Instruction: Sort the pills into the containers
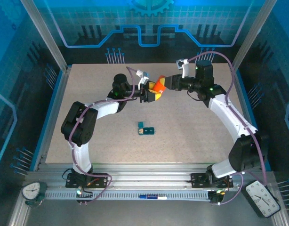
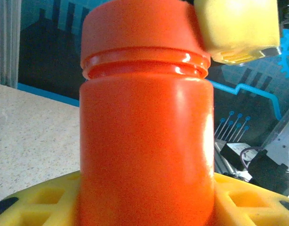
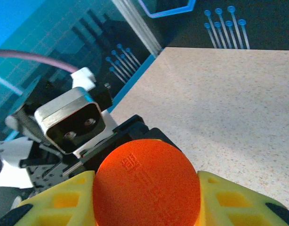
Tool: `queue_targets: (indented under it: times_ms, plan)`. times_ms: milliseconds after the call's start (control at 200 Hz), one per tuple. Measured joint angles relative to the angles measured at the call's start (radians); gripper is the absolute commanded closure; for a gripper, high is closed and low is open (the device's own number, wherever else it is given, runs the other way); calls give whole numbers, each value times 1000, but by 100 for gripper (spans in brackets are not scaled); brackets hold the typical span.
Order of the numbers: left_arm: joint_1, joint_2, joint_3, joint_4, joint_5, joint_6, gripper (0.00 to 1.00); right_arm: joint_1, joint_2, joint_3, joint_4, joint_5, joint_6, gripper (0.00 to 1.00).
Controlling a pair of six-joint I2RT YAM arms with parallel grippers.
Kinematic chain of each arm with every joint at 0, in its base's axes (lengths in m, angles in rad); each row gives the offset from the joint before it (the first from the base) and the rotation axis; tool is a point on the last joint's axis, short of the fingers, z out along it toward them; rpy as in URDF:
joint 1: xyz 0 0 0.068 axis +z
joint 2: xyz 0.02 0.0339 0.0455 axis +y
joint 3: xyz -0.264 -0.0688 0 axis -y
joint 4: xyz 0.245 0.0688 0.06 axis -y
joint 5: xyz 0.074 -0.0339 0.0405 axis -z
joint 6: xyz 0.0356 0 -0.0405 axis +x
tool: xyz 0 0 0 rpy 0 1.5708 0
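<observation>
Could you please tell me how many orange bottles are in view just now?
1. The orange bottle is held over the far middle of the table, the left gripper clamping its body, the right gripper closed on its cap. The arms could hide another.

Overhead camera sat above and behind the arm bases, looking down over the whole table (image 1: pixel 191 136). Left wrist camera stared level at the orange bottle (image 2: pixel 147 141), point-blank. Right wrist camera peered down onto its cap (image 3: pixel 147 186), equally close. All three views shared that bottle.
</observation>
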Motion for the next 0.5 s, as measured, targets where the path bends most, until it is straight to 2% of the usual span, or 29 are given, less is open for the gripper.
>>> queue_targets:
  times_ms: [110, 335, 500]
  plan:
    - [-1, -1, -21, -45, -44, 67, 100, 47, -18, -46, 24, 154, 92, 73]
    - [-1, -2, -32, -105, -82, 154, 100, 193, -54, -88, 39, 541, 280, 72]
    - [-1, -3, -32, -105, -92, 164, 100, 231, -58, -88, 38, 651, 322, 70]
